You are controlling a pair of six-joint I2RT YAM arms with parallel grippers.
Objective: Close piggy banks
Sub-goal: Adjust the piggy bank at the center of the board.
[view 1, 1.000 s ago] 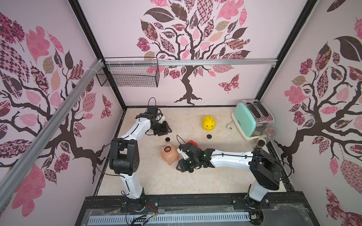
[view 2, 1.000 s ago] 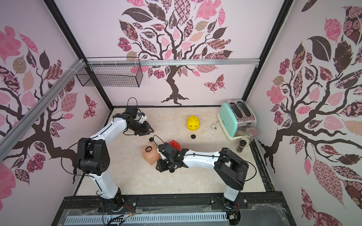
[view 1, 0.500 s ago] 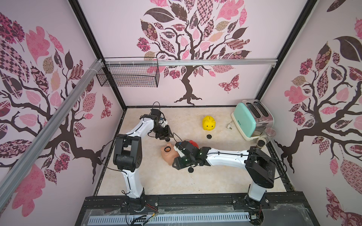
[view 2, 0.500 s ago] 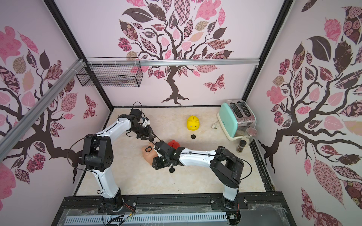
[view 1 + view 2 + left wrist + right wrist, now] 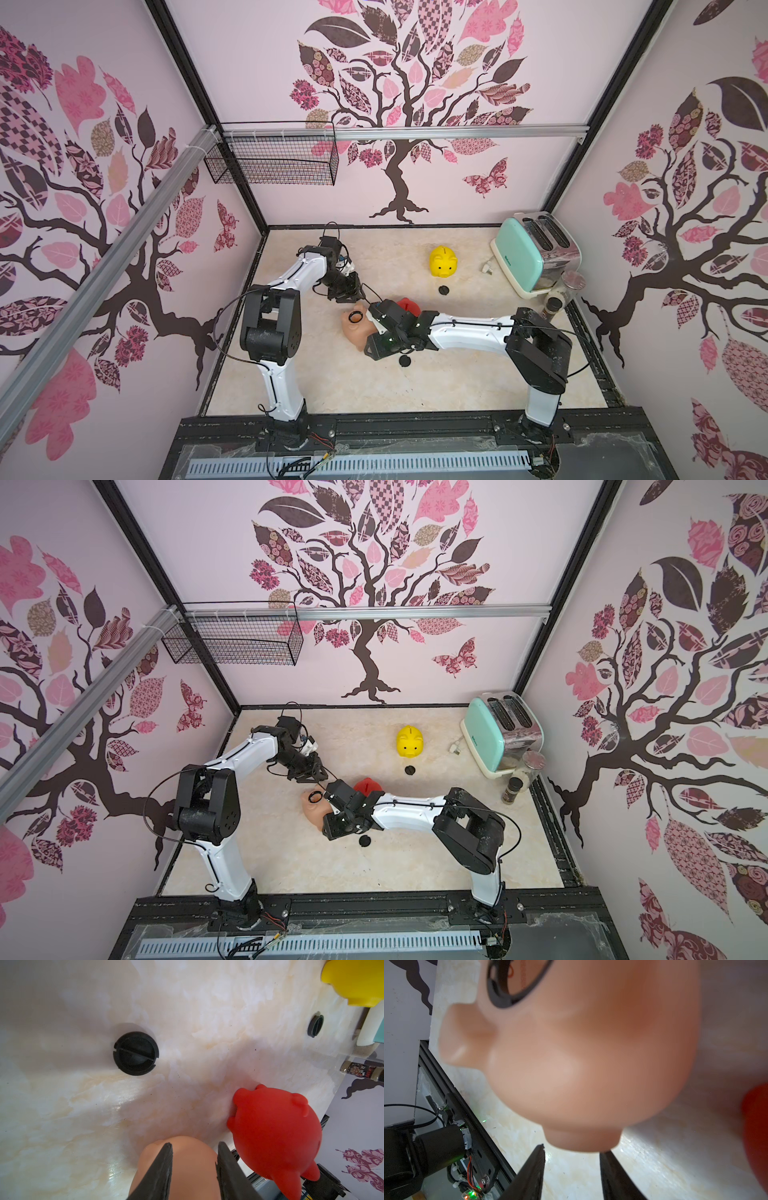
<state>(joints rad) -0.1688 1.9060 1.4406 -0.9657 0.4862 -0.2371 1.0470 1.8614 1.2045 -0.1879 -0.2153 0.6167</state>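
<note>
left end effector (image 5: 195,1144) released by peach piggy bank (image 5: 352,331), right end effector (image 5: 574,1149) released at its snout; spice jar (image 5: 361,1069) label illegible.

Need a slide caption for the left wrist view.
Open left gripper poised by the peach piggy bank, red piggy bank beside it, a loose black plug on the marble table.

Peach pig (image 5: 352,330), yellow pig (image 5: 443,262), red pig (image 5: 410,304), black plug (image 5: 444,289).
</note>
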